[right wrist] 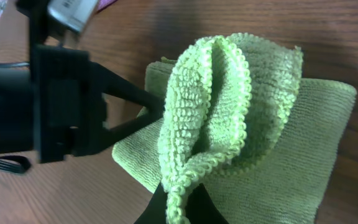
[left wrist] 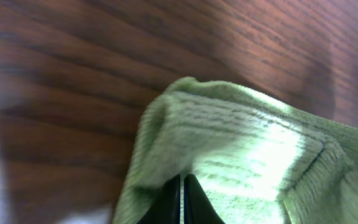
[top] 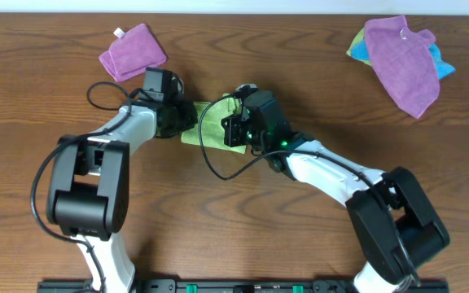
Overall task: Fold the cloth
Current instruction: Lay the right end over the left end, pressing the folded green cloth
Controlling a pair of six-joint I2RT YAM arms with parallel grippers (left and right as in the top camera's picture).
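lime-green cloth lying partly folded near the middle of the wooden table, between the two arms. left gripper shut and empty just over the cloth's left part; right gripper pinched tight on a bunched, raised hem of the same cloth, whose lower layer lies flat on the wood. one purple cloth rests at upper left; a second purple cloth overlaps a blue cloth at upper right.
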